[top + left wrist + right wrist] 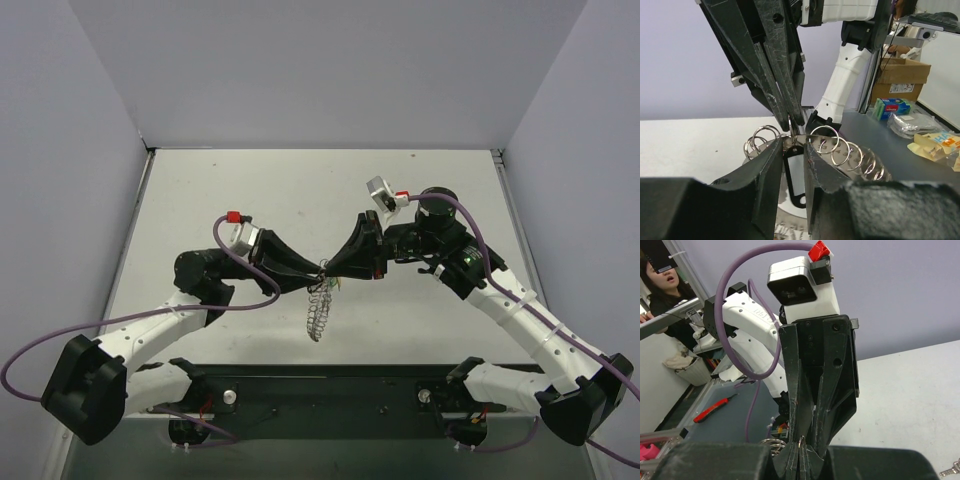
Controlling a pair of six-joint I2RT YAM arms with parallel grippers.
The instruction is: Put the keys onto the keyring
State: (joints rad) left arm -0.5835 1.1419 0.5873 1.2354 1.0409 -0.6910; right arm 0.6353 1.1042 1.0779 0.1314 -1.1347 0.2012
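Right end effector (794, 120): fully clenched, pinches a thin strand at the top of keyring (318, 305), mid-scene between both arms. Left end effector (793, 146): meets it tip to tip, closely flanks black tag (796, 177) on the ring; cannot tell whether clamped on it or just clear of it. Keyring: dangles slack toward counter (420, 200), coils fanned out beside the tips. Key (951, 470): lies loose on counter, at the corner of the right wrist view; colour too small to tell.

Likely trouble, as a judgement:
- Loses the wire from the pinch if the left side tugs sideways.
- Springs or deforms the coil if both pull apart.
- Knocks tips together, given the crowding.
- Drops the ring onto counter.
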